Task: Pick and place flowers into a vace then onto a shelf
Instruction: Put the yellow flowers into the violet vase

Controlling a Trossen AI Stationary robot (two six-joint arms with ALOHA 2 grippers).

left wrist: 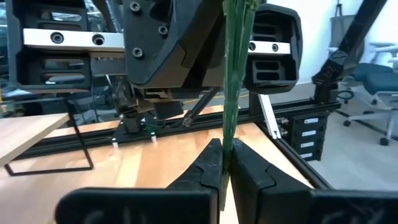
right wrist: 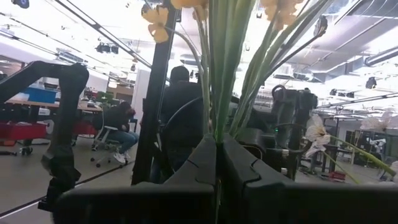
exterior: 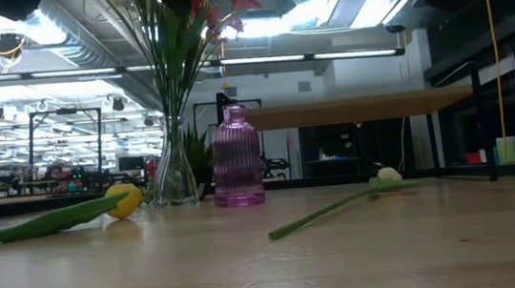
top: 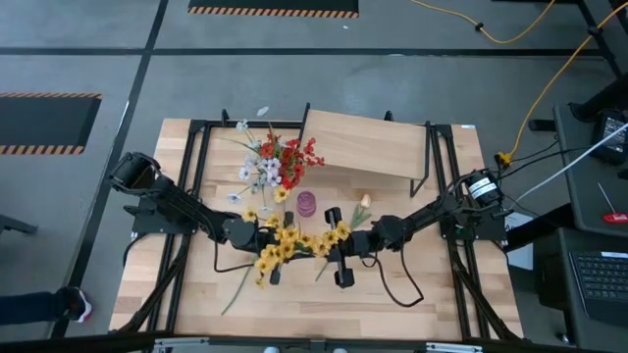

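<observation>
A bunch of yellow flowers point(top: 292, 243) on green stems hangs in the air between my two grippers, above the low view's field. My left gripper point(top: 261, 237) and my right gripper point(top: 339, 247) face each other, each shut on the stems. A ribbed purple vase point(top: 307, 204) point(exterior: 236, 161) stands on its base just beyond them. A clear glass vase point(exterior: 176, 175) holds red and white flowers point(top: 277, 162). The shelf point(top: 368, 145) point(exterior: 359, 107) stands at the far side on black legs. A pale flower point(exterior: 386, 176) and a yellow tulip point(exterior: 124, 200) lie flat on the table. My left gripper pinches the bunch's green stems point(left wrist: 229, 134) between its two shut fingers point(left wrist: 208, 163); the stems run on past the fingertips toward the right gripper. The bunch is lifted clear of the table. My right gripper pinches several green stems point(right wrist: 219, 118) between its shut fingers point(right wrist: 202, 155), coming level from the table's right. Beyond the fingertips the stems fan out toward yellow blossoms point(right wrist: 155, 15). The bunch is clear of the table.
A black metal frame point(top: 196, 176) runs round the tabletop's sides. Bare wood point(top: 392, 314) lies near the front edge. The loose tulip's stem point(top: 235, 291) lies slanting at the near left. People sit in the room behind, seen in the right wrist view.
</observation>
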